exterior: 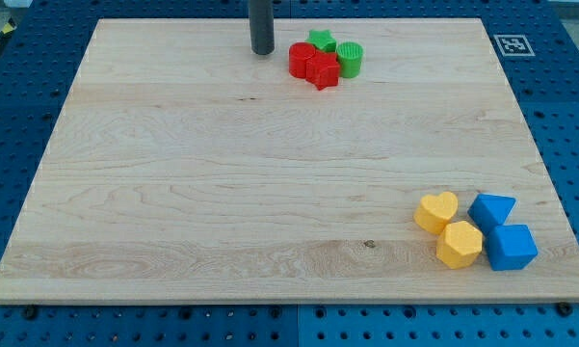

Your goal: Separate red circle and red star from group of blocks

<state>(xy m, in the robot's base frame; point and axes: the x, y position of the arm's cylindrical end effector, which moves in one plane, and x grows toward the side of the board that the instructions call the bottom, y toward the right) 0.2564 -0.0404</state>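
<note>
A red circle [300, 59] and a red star [323, 70] sit touching each other near the view's top centre, in a tight group with a green star [320, 40] and a green circle [351, 58]. My tip [262, 51] stands on the board just to the left of the red circle, apart from it by a small gap.
A second cluster lies at the view's bottom right: a yellow heart [435, 211], a yellow hexagon [459, 244], a blue triangle [490, 209] and a blue cube [511, 247]. A marker tag [511, 44] sits off the wooden board [222, 193] at the top right.
</note>
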